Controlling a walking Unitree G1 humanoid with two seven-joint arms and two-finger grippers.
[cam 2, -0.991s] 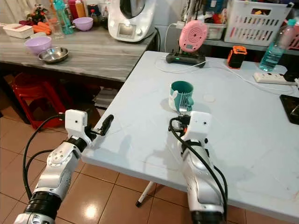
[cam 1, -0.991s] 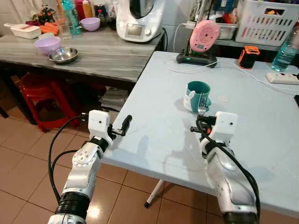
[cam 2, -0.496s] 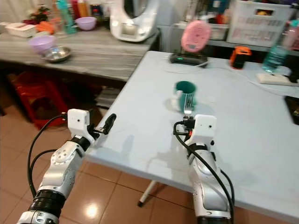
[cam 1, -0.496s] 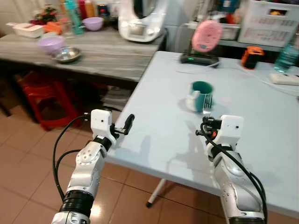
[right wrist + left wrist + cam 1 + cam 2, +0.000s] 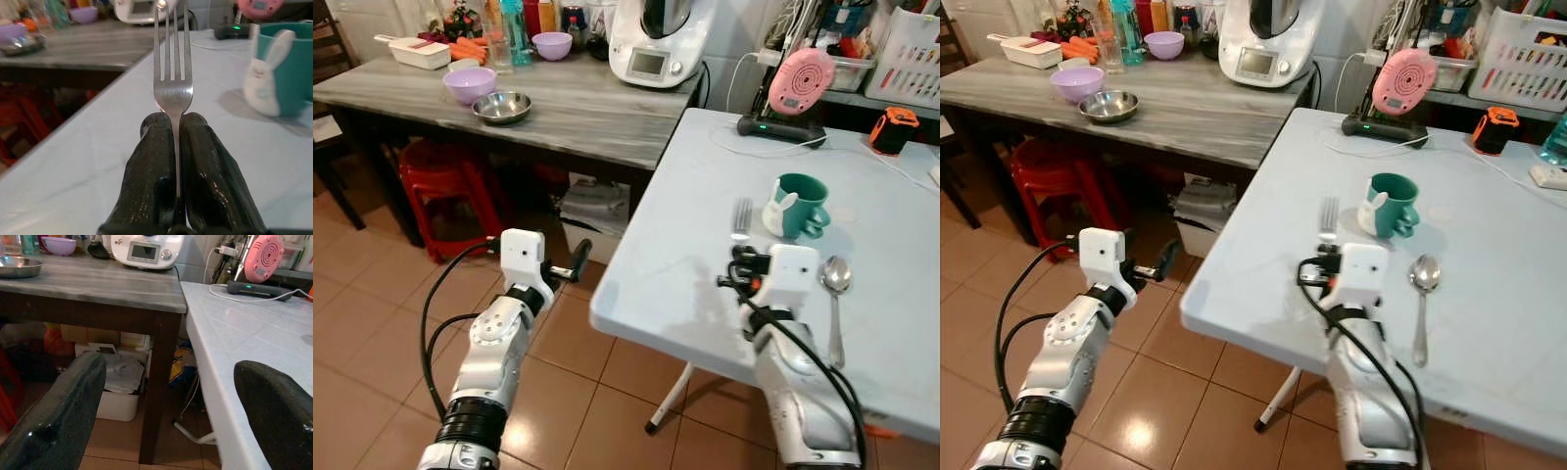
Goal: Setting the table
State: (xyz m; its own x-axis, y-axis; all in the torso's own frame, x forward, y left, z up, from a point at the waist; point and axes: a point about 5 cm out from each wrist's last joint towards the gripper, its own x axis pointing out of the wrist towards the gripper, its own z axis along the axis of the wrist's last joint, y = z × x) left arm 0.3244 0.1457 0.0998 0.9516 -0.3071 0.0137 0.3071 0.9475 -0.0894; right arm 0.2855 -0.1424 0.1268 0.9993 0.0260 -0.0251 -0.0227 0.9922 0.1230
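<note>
- My right end effector (image 5: 173, 147) has its two black fingers (image 5: 151, 166) pressed together on the handle of a fork (image 5: 741, 216), tines pointing away from me toward 12 o'clock.
- I hold the fork above the near part of the light blue bench (image 5: 705, 186), close to its left edge.
- A teal mug (image 5: 800, 205) with a white rabbit figure on its side stands on the bench at about 1 o'clock from the fork, near it but apart.
- A spoon (image 5: 834, 304) lies flat on the bench at 3 o'clock from my right end effector, bowl toward the mug, handle toward me.
- My left end effector (image 5: 576, 264) is spread wide and grips nothing; it hangs over the tiled floor (image 5: 372, 323), off the bench's left edge.
- At 11 o'clock, a grey wooden bench (image 5: 578, 103) carries a steel bowl (image 5: 502, 106) and a purple bowl (image 5: 470, 84).
</note>
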